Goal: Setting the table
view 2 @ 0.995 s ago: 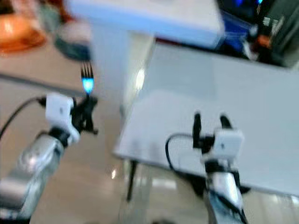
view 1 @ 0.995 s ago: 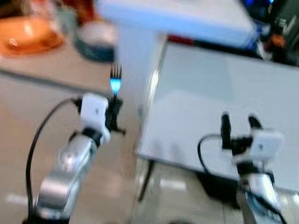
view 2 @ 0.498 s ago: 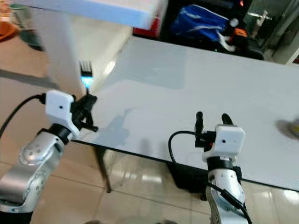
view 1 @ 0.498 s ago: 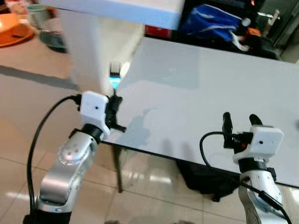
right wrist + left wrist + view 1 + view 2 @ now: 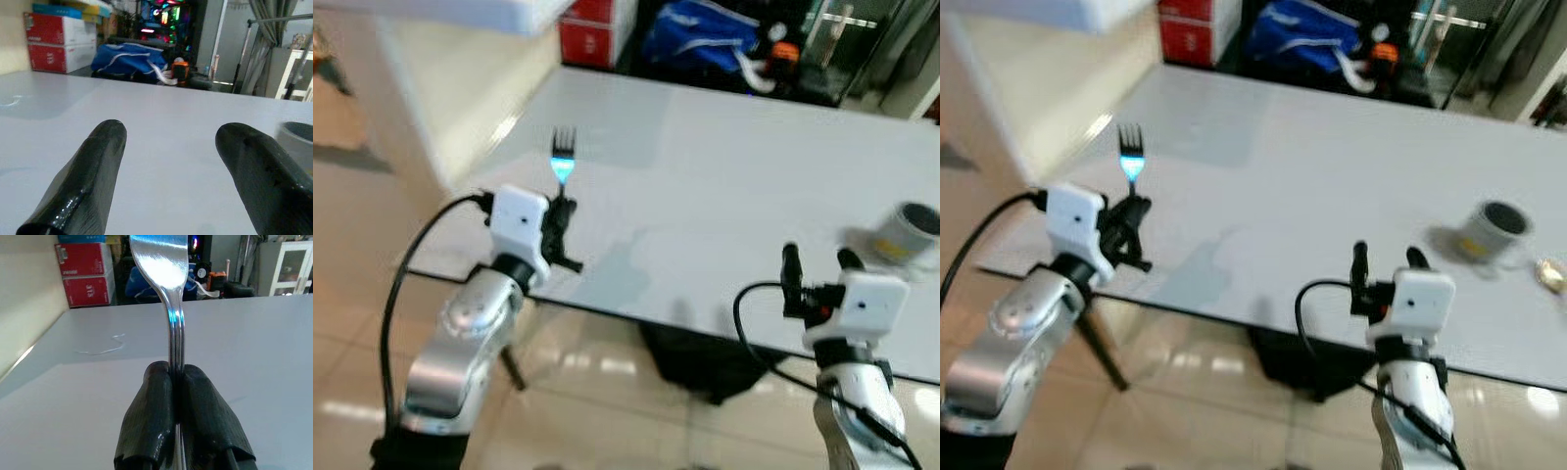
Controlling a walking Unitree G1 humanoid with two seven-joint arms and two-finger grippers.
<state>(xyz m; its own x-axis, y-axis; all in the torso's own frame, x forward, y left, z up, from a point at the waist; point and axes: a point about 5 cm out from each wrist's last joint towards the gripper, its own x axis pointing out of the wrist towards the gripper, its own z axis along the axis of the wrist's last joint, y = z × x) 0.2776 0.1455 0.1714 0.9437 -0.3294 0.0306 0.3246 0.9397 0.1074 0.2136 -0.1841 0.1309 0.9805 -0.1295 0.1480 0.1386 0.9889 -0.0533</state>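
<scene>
Apparently "31" on red boxes [image 5: 84, 275]; left gripper [image 5: 177, 382] pinches fork [image 5: 168, 298].

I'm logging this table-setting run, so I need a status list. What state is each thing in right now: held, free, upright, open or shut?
Fork: upright, tines up, handle clamped in the left tool.
Left tool: shut on the fork, over the table's near left corner.
Right tool: open, nothing between its fingers, at the table's near edge.
Cup: free, upright on the table, open top.
Table: white, mostly bare.
</scene>
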